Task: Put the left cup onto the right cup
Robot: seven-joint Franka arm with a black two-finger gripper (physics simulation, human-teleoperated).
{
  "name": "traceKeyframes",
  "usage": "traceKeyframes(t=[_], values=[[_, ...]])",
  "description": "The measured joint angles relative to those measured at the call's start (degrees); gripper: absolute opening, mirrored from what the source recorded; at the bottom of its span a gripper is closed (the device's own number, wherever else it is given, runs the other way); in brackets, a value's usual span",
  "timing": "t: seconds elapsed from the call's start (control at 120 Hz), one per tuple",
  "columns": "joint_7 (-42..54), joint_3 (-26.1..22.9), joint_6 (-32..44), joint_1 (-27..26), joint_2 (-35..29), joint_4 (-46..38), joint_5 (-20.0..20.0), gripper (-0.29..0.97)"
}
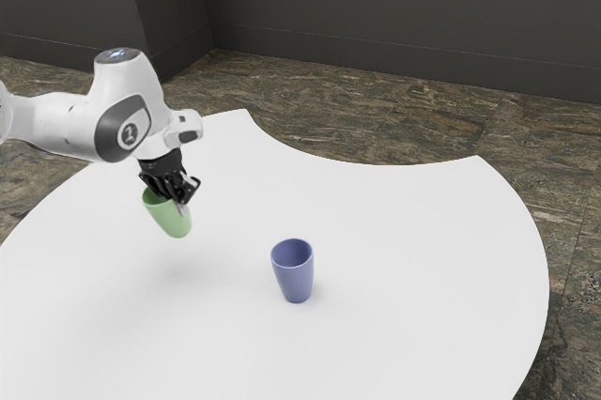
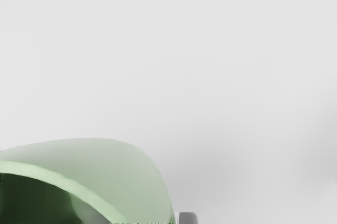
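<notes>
1. Found the black claw (image 1: pixel 173 195) pointing down from the wrist, its two fingers drawn close together and pinched on the rim of a green cup (image 1: pixel 170 218).
2. Saw that green cup hanging just beneath the claw, lifted clear of the surface (image 1: pixel 423 259) and tilted, with its rim up by the fingers and its base swung lower toward the exterior view's right.
3. Caught the same cup from the wrist view as a pale green rim with a dark inside (image 2: pixel 79 182) just under the hand, and plain white surface (image 2: pixel 210 50) beyond it.
4. Made out a faint, soft shadow (image 1: pixel 178 273) on the surface below the held cup.
5. Spotted a blue cup (image 1: pixel 292 269) standing upright with its mouth up on the surface, toward the exterior view's right of the green cup and nearer the camera, well apart from it and from the claw.
6. Traced the white arm (image 1: pixel 89 123) back from the claw to the exterior view's left edge, above the left part of the surface.
7. Took in the broad, rounded white surface with a curved cut in its far edge, a brown mottled floor (image 1: pixel 394 118) around it and dark grey walls (image 1: pixel 376 6) behind.
</notes>
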Motion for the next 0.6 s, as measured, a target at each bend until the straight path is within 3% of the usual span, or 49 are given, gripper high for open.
traceKeyframes(t=[0.258,0.6], values=[[-4.09,-6.95,-14.01,-1.89,1.27,10.02,0.72,-0.1],[-8.26,-11.23,-21.37,-5.27,9.75,20.99,0.34,-0.1]])
